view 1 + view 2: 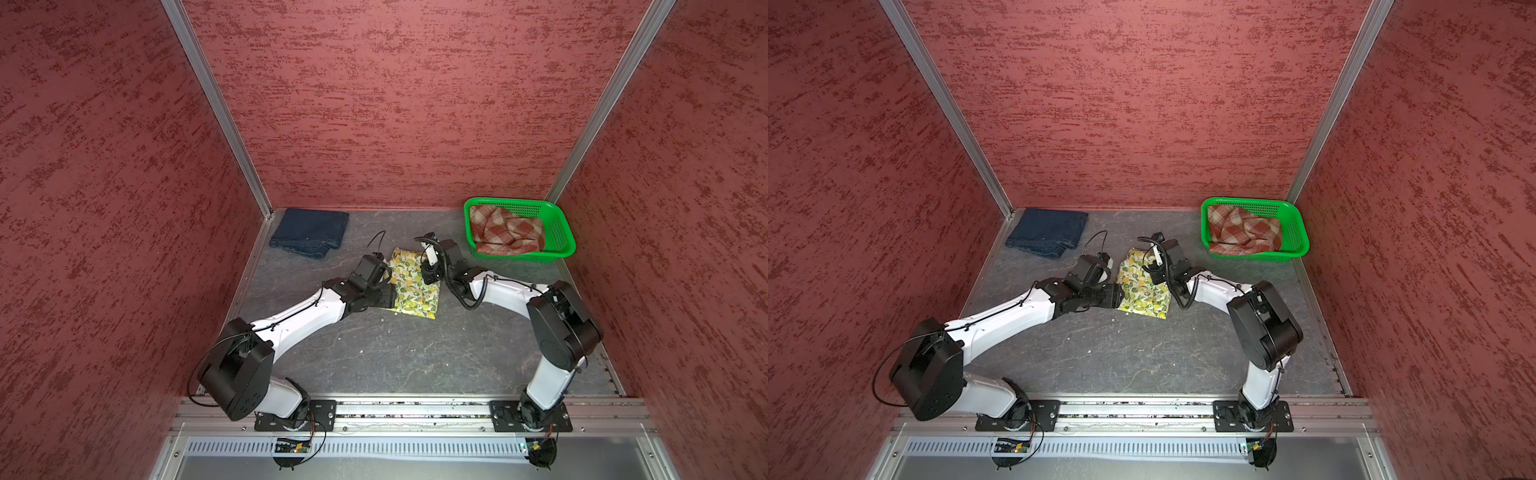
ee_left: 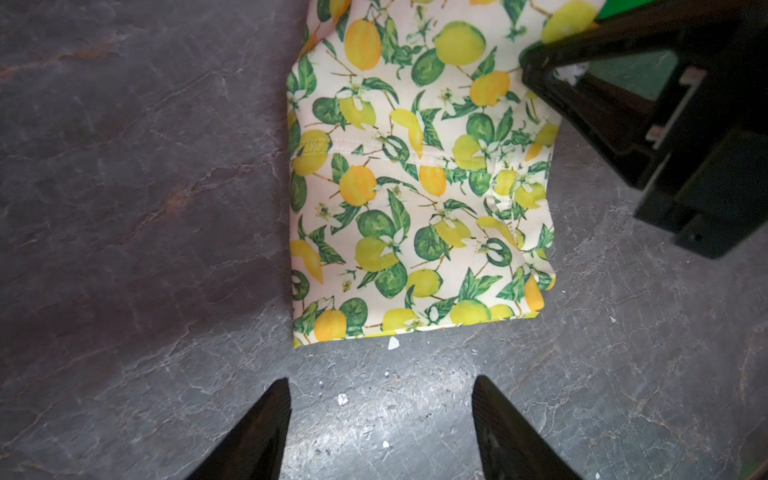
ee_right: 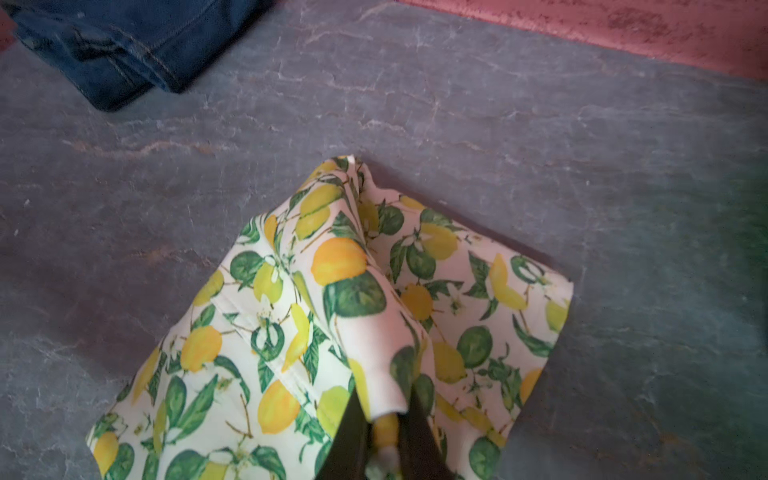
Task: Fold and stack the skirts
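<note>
My left gripper (image 2: 381, 380) has its fingers spread wide, holding nothing, over the gray table (image 2: 124, 208) just beside the lemon skirt (image 2: 415, 208); my right gripper (image 3: 384, 419) pinches a lifted fold of that skirt; farther back, the blue denim skirt (image 1: 309, 232) lies folded in the left corner; the plaid skirt (image 1: 505, 230) sits crumpled in the green basket (image 1: 561, 237) on the right.

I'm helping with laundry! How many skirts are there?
3: the denim skirt by the back-left corner, the lemon skirt in the middle, the plaid skirt in the green basket. More could hide underneath.
</note>
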You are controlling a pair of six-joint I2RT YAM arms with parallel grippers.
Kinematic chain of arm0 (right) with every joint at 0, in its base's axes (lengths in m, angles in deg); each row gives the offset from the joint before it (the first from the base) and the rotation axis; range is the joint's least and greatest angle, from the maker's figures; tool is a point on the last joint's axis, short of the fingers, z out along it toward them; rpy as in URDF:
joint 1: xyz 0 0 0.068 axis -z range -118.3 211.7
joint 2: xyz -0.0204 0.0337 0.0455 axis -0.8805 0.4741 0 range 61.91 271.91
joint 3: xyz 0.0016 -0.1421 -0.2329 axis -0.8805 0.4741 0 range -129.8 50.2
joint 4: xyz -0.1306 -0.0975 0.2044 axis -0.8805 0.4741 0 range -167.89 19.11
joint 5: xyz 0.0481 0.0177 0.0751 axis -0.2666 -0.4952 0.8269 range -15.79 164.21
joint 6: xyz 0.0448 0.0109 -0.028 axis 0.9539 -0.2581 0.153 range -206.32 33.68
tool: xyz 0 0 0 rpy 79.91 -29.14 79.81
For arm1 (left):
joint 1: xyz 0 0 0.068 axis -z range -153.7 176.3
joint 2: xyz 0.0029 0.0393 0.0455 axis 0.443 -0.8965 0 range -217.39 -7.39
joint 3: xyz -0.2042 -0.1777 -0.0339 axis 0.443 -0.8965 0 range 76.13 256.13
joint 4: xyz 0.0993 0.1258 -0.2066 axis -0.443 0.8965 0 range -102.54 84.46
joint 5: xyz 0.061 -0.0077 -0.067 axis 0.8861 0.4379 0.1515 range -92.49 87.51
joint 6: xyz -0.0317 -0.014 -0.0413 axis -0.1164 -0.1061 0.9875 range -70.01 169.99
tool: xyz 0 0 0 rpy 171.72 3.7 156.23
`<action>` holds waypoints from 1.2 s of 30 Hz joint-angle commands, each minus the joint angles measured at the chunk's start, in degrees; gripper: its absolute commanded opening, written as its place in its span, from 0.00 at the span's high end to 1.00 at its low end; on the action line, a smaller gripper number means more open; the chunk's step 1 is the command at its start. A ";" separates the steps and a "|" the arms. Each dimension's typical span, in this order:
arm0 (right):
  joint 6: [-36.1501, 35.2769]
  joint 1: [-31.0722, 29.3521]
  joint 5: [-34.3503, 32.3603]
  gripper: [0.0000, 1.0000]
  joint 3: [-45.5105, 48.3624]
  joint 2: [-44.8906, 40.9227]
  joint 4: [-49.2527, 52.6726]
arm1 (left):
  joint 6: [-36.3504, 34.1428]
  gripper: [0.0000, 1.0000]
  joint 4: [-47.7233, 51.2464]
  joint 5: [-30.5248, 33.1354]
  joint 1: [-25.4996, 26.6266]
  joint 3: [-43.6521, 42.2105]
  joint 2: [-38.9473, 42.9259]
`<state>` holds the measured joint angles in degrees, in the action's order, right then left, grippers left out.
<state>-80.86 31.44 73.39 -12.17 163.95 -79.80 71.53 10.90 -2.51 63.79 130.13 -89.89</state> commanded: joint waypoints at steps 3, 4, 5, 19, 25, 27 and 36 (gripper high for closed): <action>4.76 5.02 6.21 0.91 -1.13 -0.52 -2.33 | -4.35 0.30 -5.70 -2.77 1.49 0.47 -0.76; 5.77 5.78 7.41 0.91 -1.05 -0.35 -2.84 | -4.89 0.30 -6.32 -2.97 1.69 0.94 -1.69; 6.95 6.68 8.98 0.91 -1.15 0.17 -3.01 | -5.59 0.30 -7.01 -3.31 1.96 1.63 -2.91; 17.33 12.86 11.38 0.31 -6.69 6.85 3.89 | -8.18 0.30 -8.89 -3.16 4.66 10.54 -16.27; 18.04 12.87 9.93 0.25 -4.86 1.43 4.55 | -8.43 0.30 -10.08 -3.94 5.12 12.44 -19.50; 18.66 12.86 9.87 0.25 -4.04 -0.98 4.57 | -8.88 0.30 -10.09 -3.51 5.57 13.95 -21.48; 22.20 13.44 0.13 0.25 -1.63 -12.78 8.77 | -12.19 0.30 -12.25 -2.58 7.19 21.99 -32.38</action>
<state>-60.76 44.23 79.84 -14.81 154.07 -73.94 61.65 0.41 -5.37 70.70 149.73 -119.90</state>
